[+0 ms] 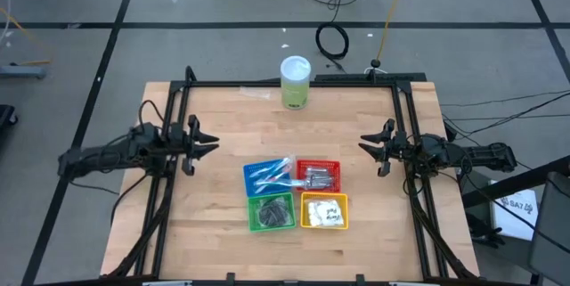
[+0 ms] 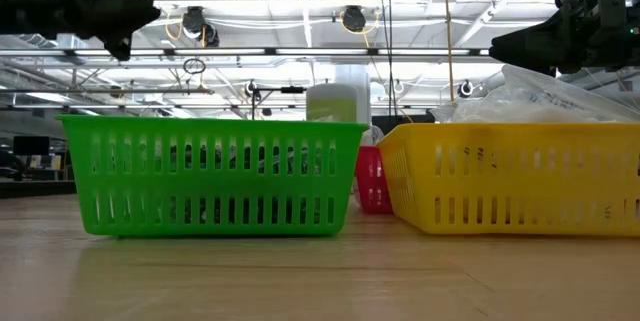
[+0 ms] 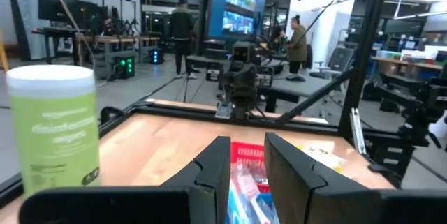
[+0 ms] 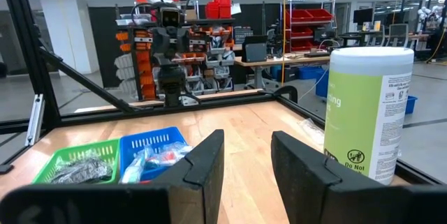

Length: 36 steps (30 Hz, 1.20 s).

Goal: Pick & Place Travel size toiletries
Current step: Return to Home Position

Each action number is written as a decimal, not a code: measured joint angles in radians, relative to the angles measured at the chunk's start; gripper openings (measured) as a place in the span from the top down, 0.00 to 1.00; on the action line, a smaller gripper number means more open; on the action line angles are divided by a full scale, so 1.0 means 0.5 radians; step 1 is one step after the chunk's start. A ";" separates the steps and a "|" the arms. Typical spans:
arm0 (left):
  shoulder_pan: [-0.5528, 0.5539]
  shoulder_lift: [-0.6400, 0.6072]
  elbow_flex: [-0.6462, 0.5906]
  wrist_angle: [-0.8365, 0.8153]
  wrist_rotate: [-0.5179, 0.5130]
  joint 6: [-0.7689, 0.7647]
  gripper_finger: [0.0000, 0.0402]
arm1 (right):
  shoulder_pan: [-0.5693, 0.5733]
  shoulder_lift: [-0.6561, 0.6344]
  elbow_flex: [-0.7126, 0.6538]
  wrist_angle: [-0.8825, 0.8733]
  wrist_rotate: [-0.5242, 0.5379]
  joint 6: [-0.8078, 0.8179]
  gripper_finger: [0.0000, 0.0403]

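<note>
**Wood table (image 1: 223, 108): open room at both sides**

Left gripper (image 1: 210, 142) hangs released and empty over the left edge, right gripper (image 1: 367, 146) likewise over the right edge. Between them, well apart from both, the toiletries lie sorted: sticks (image 1: 270, 174) in the blue basket (image 1: 248, 172), tubes (image 1: 317, 177) in the red basket (image 1: 318, 162), puffs (image 1: 272, 212) in the green basket (image 1: 252, 213), sachets (image 1: 326, 212) in the yellow basket (image 1: 305, 213).

The green basket (image 2: 210, 176), yellow basket (image 2: 510, 176), red basket (image 2: 372, 183) and blue basket (image 4: 152, 142) have slotted walls; the table (image 1: 223, 117) is pale wood-grain. The wipes canister (image 1: 296, 85) is light green with a white lid, the puffs (image 1: 272, 215) dark grey.
</note>
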 joint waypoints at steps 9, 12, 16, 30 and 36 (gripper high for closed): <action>0.303 -0.256 -0.001 -0.279 0.053 -0.084 0.78 | 0.000 0.001 -0.001 0.000 0.000 0.000 0.73; 0.350 -0.282 -0.004 -0.256 0.053 -0.086 0.78 | 0.000 0.000 0.000 0.000 0.000 0.000 0.73; 0.362 -0.281 -0.137 0.048 0.134 -0.089 0.78 | 0.000 0.000 -0.001 0.000 0.000 0.000 0.73; 0.235 -0.257 -0.293 0.359 0.494 -0.287 0.78 | 0.000 0.000 0.000 0.001 0.000 0.000 0.73; 0.024 -0.256 -0.292 0.430 0.425 -0.261 0.78 | 0.000 0.000 0.000 0.000 0.000 0.000 0.73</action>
